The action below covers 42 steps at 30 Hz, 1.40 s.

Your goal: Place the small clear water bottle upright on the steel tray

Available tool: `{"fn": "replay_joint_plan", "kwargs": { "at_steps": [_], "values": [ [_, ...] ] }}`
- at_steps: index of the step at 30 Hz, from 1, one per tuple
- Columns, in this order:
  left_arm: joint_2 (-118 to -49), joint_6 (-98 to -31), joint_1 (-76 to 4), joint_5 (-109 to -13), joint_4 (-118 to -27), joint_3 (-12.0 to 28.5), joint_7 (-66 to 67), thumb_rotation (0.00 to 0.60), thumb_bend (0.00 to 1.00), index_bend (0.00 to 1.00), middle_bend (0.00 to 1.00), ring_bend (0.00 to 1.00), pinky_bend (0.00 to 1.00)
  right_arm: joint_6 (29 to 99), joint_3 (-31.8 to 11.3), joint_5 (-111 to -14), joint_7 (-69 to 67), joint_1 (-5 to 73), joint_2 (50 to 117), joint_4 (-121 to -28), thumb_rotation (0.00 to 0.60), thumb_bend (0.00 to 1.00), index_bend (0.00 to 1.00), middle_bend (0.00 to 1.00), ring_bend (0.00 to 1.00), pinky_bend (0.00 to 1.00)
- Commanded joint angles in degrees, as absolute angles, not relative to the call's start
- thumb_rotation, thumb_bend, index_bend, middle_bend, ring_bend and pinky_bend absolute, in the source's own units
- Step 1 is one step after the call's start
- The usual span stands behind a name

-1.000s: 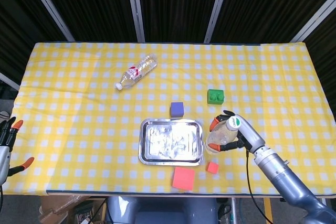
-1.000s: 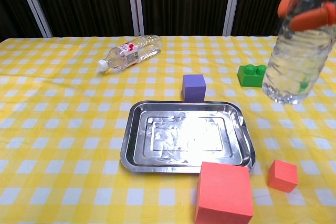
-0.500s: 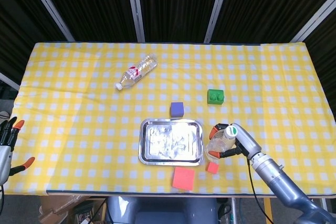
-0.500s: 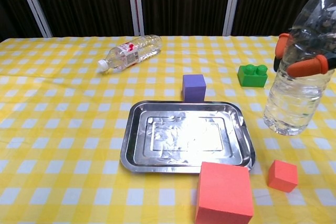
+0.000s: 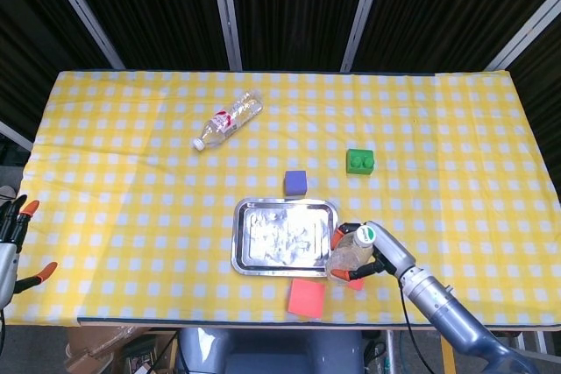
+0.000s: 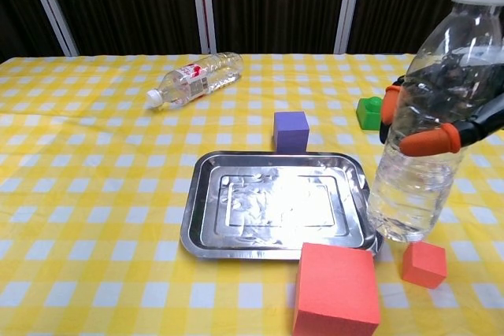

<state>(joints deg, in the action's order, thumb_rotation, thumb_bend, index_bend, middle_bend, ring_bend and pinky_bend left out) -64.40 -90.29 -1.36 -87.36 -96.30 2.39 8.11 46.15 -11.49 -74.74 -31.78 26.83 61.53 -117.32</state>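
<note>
1. Chest view: right hand (image 6: pixel 472 120) fingers (image 6: pixel 429 141) clamp the upright bottle (image 6: pixel 429 127) at the tray's (image 6: pixel 236 238) right edge.
2. Left hand (image 5: pixel 13 243) at the desk (image 5: pixel 131 181) edge, fingers apart.

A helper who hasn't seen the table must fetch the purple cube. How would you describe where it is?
Find the steel tray near the table's front edge. The purple cube sits on the cloth just beyond the tray's far rim. It is the only purple block; the green brick lies further right, and the red blocks lie on the tray's near side.
</note>
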Motion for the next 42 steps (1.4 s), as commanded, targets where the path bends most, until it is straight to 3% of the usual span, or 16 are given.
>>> {"fn": "replay_joint_plan", "kwargs": {
  "at_steps": [1,4,12,20,30,42],
  "values": [
    [-64.4,-90.3,-1.4,-87.3,-96.2,2.4,8.0,0.6,0.13,0.0,0.0,0.0,0.0,47.8,-11.3,-77.3,-32.1,26.3,60.0,-115.5,0.6,0.53,0.88,0.67,0.48,0.37],
    [-64.4,-90.0,-1.4,-86.9,-96.1,2.5,7.9,0.6,0.13,0.0,0.0,0.0,0.0,51.3,-11.4,-78.3,-33.0,24.2,56.8,-114.2,0.6,0.53,0.88,0.67,0.48,0.37],
    [-64.9,-89.4,-1.7,-87.0,-96.4,2.3,9.4,0.6,0.13,0.0,0.0,0.0,0.0,61.6,-10.8,-86.6,-53.4,17.0,46.4,-104.7,0.6,0.54,0.88,0.67,0.48,0.37],
    [-65.5,-89.1,-1.9,-87.2,-96.6,2.1,10.7,0.6,0.13,0.0,0.0,0.0,0.0,65.1,-8.1,-91.9,-63.8,15.8,45.8,-97.5,0.6,0.54,0.88,0.67,0.48,0.37],
    [-65.1,-89.4,-1.9,-87.4,-96.5,2.2,9.7,0.6,0.13,0.0,0.0,0.0,0.0,58.9,-7.8,-91.6,-49.9,22.1,52.7,-108.9,0.6,0.54,0.88,0.67,0.48,0.37],
    [-65.3,-88.5,-2.3,-87.8,-95.9,1.7,9.4,0.6,0.13,0.0,0.0,0.0,0.0,54.1,-11.4,-76.1,-25.1,29.6,65.3,-120.2,0.6,0.54,0.88,0.67,0.48,0.37]
  ]
}}
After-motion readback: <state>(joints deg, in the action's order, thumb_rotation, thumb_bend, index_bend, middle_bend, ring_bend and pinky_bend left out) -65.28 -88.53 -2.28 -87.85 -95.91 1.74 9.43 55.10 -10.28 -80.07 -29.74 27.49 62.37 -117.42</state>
